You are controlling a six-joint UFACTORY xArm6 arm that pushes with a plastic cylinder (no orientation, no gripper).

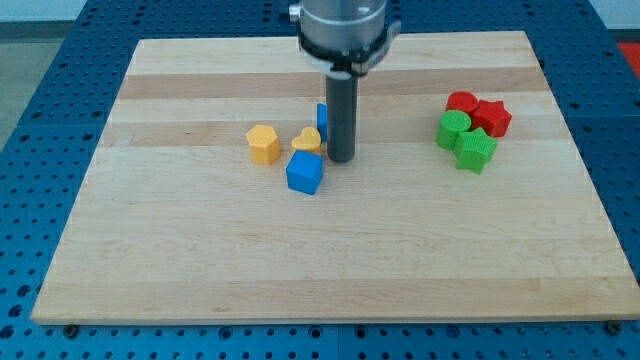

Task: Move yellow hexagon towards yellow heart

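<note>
Right now my tip rests on the counter just to the view's right of the yellow heart, close to touching it, though whether it does I cannot tell. There is no hand on this arm, only the rod, so nothing spreads or pinches.

The yellow hexagon sits just to the view's left of the yellow heart, with a narrow gap between them. A blue cube lies just below the heart toward the view's bottom, and a second blue block, mostly hidden behind the rod, stands just to the heart's upper right.

As I judge it, my tip is on the wrong side: it should travel round the heart, clear of the blue cube, to the hexagon's far left side, then push rightward in a short, straight stroke through the hexagon's middle so it does not spin off line.

Well to the view's right of the heart is a cluster: a red cylinder, a red star, a green cylinder and a green star. No containers are present; everything lies bare on the counter.
</note>
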